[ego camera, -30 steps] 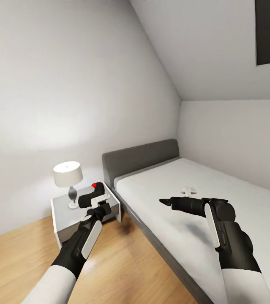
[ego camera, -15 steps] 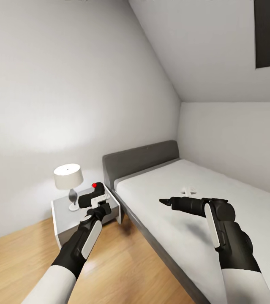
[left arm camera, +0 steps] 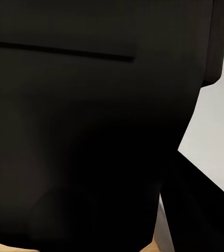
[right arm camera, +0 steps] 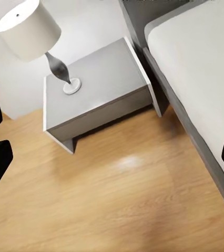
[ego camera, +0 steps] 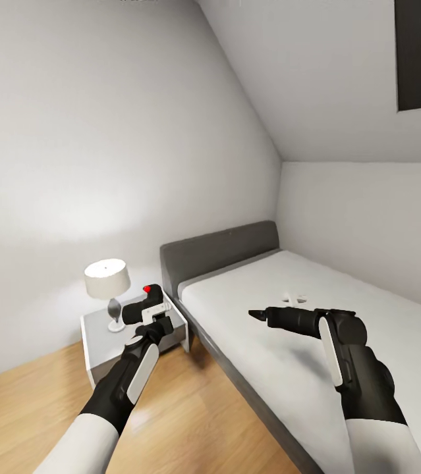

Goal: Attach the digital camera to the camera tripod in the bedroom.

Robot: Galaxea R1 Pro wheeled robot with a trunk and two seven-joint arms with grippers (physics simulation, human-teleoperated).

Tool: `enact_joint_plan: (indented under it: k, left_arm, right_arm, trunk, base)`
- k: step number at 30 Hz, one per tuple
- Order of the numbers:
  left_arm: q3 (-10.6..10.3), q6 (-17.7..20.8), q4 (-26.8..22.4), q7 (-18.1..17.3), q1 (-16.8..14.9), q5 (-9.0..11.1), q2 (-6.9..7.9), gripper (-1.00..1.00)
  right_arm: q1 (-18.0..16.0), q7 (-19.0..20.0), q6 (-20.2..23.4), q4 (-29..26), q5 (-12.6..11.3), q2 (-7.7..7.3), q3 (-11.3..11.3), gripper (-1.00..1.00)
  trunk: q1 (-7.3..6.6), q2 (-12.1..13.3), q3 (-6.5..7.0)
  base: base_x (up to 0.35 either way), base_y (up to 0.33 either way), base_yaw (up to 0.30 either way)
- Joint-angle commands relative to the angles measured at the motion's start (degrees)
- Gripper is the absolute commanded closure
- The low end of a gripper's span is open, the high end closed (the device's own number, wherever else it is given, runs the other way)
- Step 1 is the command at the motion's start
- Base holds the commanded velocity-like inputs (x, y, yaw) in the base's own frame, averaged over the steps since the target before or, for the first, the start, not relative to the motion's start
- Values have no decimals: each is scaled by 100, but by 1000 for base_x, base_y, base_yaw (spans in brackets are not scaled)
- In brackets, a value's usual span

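Risk lies mostly in your left gripper [ego camera: 152, 317]: its fingers are clamped on the camera [ego camera: 141, 305], a black body with a red dot, held up ahead of the wrist, and the left wrist view is dark with it [left arm camera: 91, 131], so you cannot judge how deep the hold is. My guess is that a sharp turn or a knock while you go looking for the tripod could twist the camera in the pads or drop it. The nightstand [ego camera: 101, 342] and lamp [ego camera: 107, 279] stand just beyond those fingers, low enough to catch a swing. Your right gripper [ego camera: 257, 315] is empty, fingers spread wide, hanging over the bed [ego camera: 342, 289], near its edge. Below the left fingers runs bare wood floor [ego camera: 190, 421]; pale walls close in beyond.
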Motion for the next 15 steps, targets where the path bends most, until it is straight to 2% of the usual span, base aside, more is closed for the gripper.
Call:
enact_joint_plan:
  k: [1, 15]
  left_arm:
    - [-15, 18, -10, 39, -3, 48, 3, 100]
    - [-15, 18, -10, 40, -3, 48, 3, 100]
  right_arm:
    - [-5, 32, 29, -4, 22, 6, -12, -100]
    - [-5, -5, 29, 4, 37, 54, 1, -100]
  trunk:
    - [-23, 38, 12]
    - [-330, 599, 263]
  base:
    - [0, 0, 0]
    - [0, 0, 0]
